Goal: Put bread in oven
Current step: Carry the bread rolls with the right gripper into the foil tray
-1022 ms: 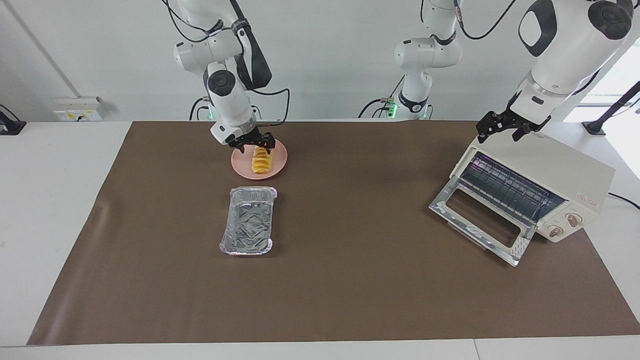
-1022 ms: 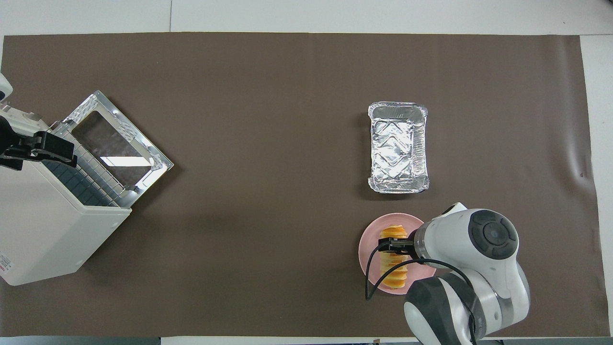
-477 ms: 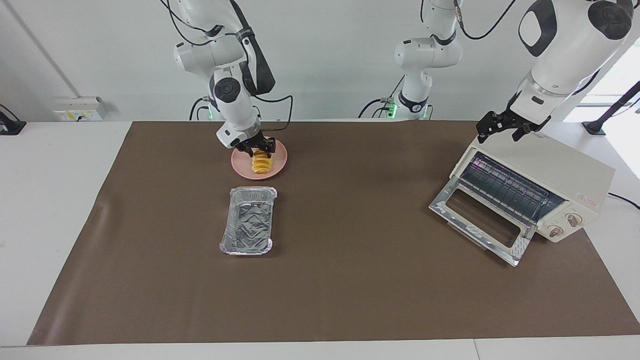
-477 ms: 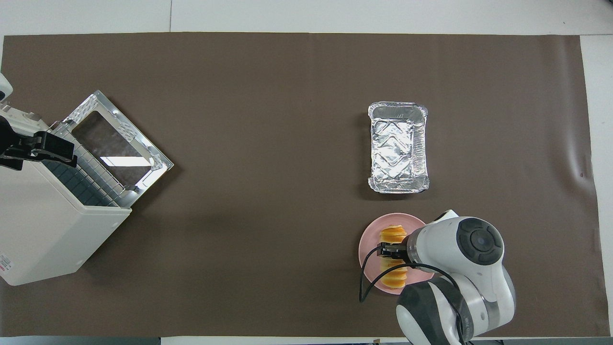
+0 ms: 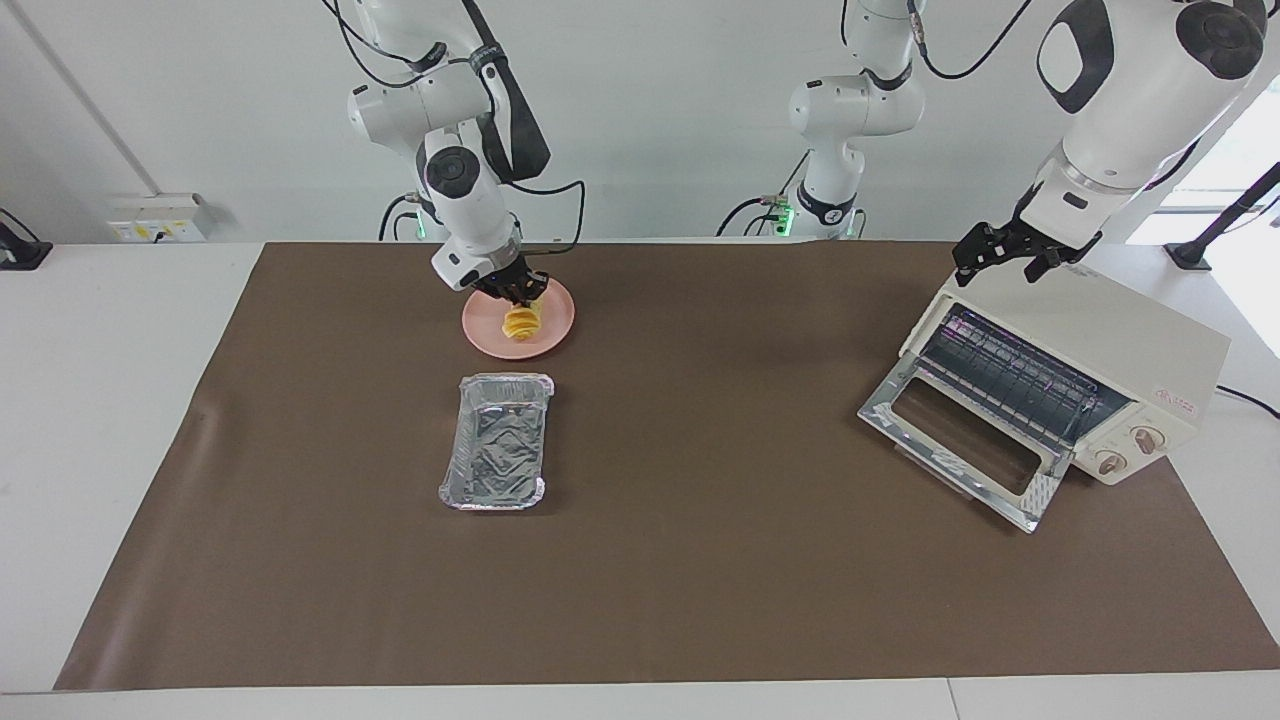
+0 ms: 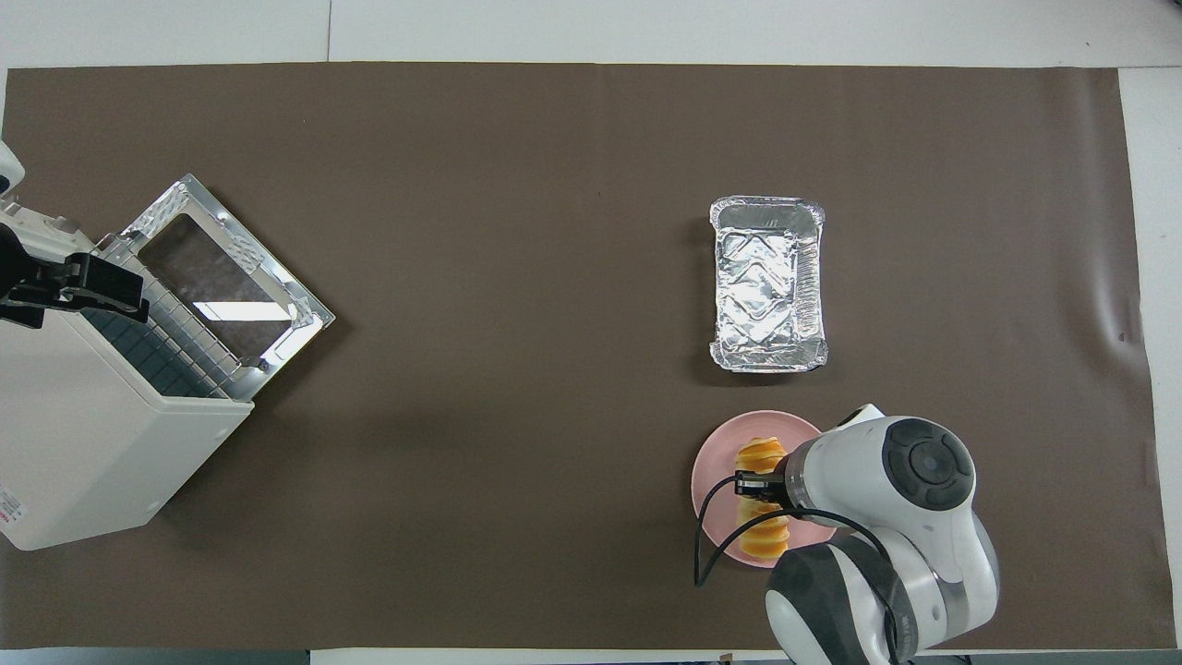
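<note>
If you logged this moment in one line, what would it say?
right pincer: shut on bread, on pink plate | left pincer: waits over oven | oven door: open

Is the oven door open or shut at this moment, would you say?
Open: the oven has its glass door folded down onto the mat, leaving the wire rack exposed.

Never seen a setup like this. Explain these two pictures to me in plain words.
Two robot arms work at a table. One picture faces them from across it; the other looks down from above their end. The right tool is down on the bread, which lies on a pink plate, its fingers apparently closed on the loaf. A foil tray lies beside the plate, farther from the robots. The left tool waits over the oven, whose door hangs open.
</note>
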